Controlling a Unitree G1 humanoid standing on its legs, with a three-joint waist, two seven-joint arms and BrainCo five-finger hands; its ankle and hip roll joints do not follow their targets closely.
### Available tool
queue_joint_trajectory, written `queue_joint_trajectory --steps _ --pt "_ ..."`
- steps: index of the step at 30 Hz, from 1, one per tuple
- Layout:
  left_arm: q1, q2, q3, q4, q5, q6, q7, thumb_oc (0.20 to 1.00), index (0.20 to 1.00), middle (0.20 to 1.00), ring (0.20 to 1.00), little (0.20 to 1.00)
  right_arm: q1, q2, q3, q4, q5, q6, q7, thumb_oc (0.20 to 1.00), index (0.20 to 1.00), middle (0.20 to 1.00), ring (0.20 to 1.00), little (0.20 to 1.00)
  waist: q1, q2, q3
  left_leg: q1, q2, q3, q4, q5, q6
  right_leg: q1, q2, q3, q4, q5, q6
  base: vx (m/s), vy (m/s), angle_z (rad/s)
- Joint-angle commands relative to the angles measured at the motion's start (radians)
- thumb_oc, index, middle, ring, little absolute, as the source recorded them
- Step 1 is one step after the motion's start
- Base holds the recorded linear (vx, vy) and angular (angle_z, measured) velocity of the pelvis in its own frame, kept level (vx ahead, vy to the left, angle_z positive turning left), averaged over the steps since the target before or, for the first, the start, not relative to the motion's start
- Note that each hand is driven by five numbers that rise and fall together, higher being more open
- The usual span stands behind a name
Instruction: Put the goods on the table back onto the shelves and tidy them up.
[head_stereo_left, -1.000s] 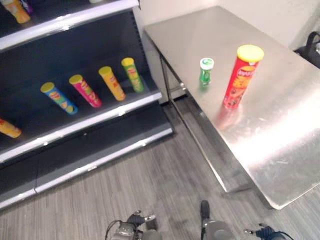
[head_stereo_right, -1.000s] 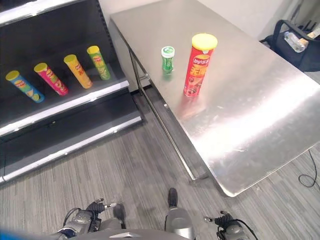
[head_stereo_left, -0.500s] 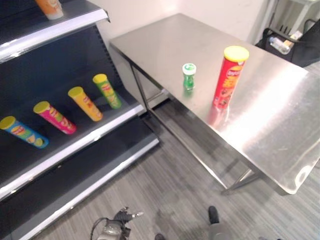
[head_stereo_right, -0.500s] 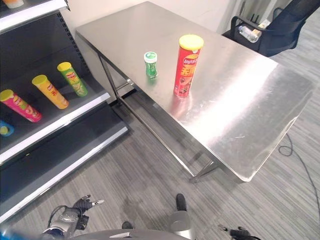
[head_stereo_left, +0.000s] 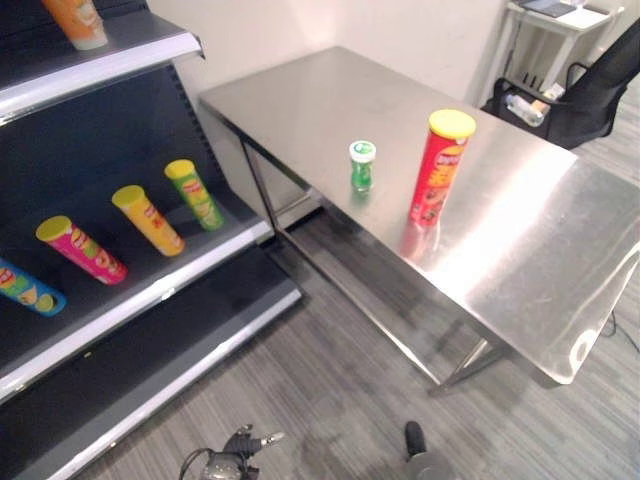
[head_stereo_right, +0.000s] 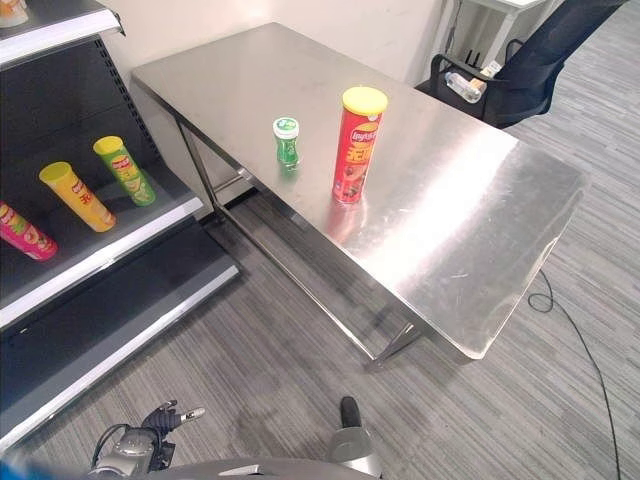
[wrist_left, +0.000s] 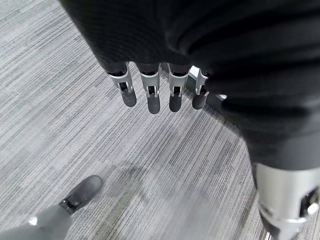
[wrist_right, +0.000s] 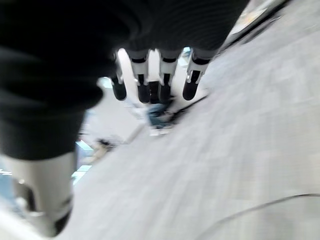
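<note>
Glossy steel table (head_stereo_left: 530, 230); matt grey ribbed floor (head_stereo_right: 300, 360)

Small bottle (head_stereo_left: 362, 165) just left of tall can (head_stereo_left: 437, 166) on table (head_stereo_left: 540, 230); shelves (head_stereo_left: 150, 290) further left.

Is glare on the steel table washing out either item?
Left eye view: a bright glare patch lies on the table to the right of the red can; the can and the green bottle stand clear of it. Right eye view: similar glare, both plain.

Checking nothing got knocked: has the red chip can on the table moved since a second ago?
No. The red chip can stands upright beside the small green bottle on the steel table, same spacing as before. The whole view shifted, so the camera moved.
</note>
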Motion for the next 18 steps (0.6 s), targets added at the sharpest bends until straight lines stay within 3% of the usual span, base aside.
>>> queue_joint_trajectory --steps 1,2,3,7,11,18 --pt "-0.047 0.036 0.039 0.039 0.032 -0.011 0.001 1.000 1.000 1.000 1.000 1.000 -0.116 -0.089 0.044 -0.085 -0.123 -0.049 0.009 1.000 1.000 1.000 1.000 1.000 0.060 -0.041 0.028 -0.028 0.041 -0.021 0.011 0.002 -0.030 0.028 -0.049 -0.042 0.115 -0.131 0.058 -0.02 -0.055 0.09" --pt "-0.047 0.036 0.039 0.039 0.032 -0.011 0.001 1.000 1.000 1.000 1.000 1.000 -0.117 -0.089 0.044 -0.085 -0.123 -0.049 0.009 1.000 1.000 1.000 1.000 1.000 0.060 -0.040 0.028 -0.028 0.041 -0.021 0.011 0.002 -0.030 0.028 -0.049 -0.042 0.115 -0.131 0.058 0.00 -0.102 0.14" --pt "-0.022 0.035 0.033 0.016 0.033 -0.011 -0.011 1.000 1.000 1.000 1.000 1.000 -0.183 -0.133 0.104 -0.244 -0.169 -0.076 0.031 1.000 1.000 1.000 1.000 1.000 0.088 -0.040 0.024 -0.025 0.053 -0.033 0.016 0.006 -0.038 0.049 -0.040 -0.055 0.110 -0.147 0.048 -0.01 -0.076 0.16" --pt "-0.005 0.037 0.026 0.002 0.031 -0.013 -0.016 1.000 1.000 1.000 1.000 1.000 -0.289 -0.167 0.212 -0.307 -0.180 -0.092 0.065 1.000 1.000 1.000 1.000 1.000 0.117 -0.039 0.016 -0.032 0.062 -0.046 0.015 0.021 -0.044 0.066 -0.029 -0.072 0.098 -0.151 0.037 -0.02 -0.073 0.16" --pt "0.014 0.035 0.008 0.005 0.028 -0.011 -0.018 1.000 1.000 1.000 1.000 1.000 -0.468 -0.196 0.414 -0.333 -0.171 -0.103 0.114 1.000 1.000 1.000 1.000 1.000 0.159 -0.036 0.014 -0.031 0.070 -0.066 0.016 0.033 -0.055 0.098 -0.021 -0.095 0.090 -0.160 0.025 -0.02 -0.063 0.19" --pt "0.036 0.032 -0.009 0.002 0.017 -0.011 -0.023 1.000 1.000 1.000 1.000 1.000 -0.647 -0.206 0.623 -0.298 -0.076 -0.115 0.196 1.000 1.000 1.000 1.000 1.000 0.191 -0.028 0.009 -0.030 0.079 -0.090 0.016 0.048 -0.072 0.137 -0.015 -0.137 0.081 -0.168 0.015 0.00 -0.046 0.23"
